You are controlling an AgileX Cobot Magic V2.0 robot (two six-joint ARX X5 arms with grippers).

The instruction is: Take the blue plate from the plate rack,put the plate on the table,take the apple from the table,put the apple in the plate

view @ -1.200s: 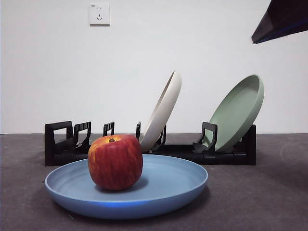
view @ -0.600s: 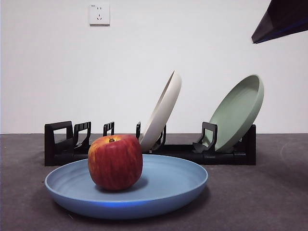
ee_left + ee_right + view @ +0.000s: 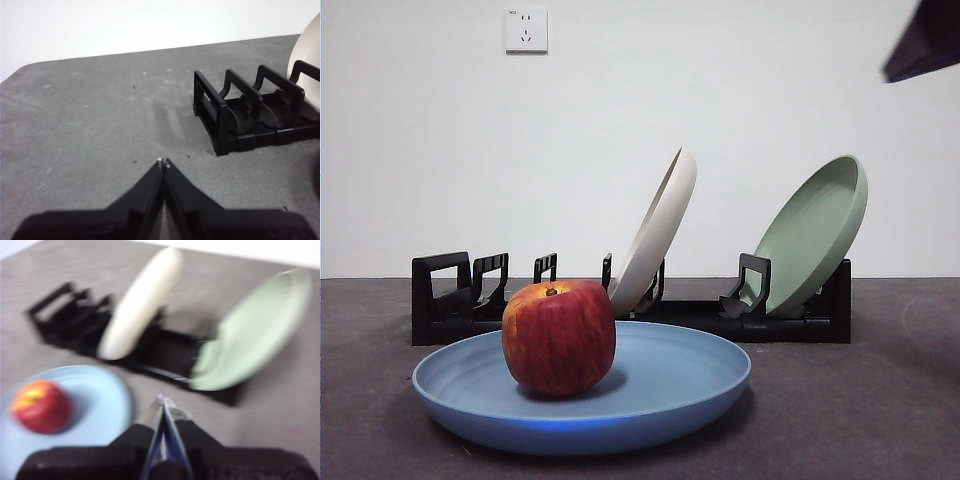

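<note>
The red, yellow-streaked apple (image 3: 559, 337) sits stem-up (slightly tilted) in the flat light-blue round plate (image 3: 660, 395); the right claw (image 3: 163, 401), pressed closed and empty, hangs well above.

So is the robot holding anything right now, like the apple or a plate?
No, nothing is held. The left gripper and the right gripper are both shut and empty. The apple sits on the blue plate by itself.

Open dark grey matte surface (image 3: 880, 400) right of the large round light-blue plate (image 3: 670, 385). Behind it, the long low black plastic rack (image 3: 790, 322) blocks passage, its leaning cream-white plate (image 3: 655, 235) and sage-green plate (image 3: 815, 235) rising high. The rack's left slots stand free.
</note>
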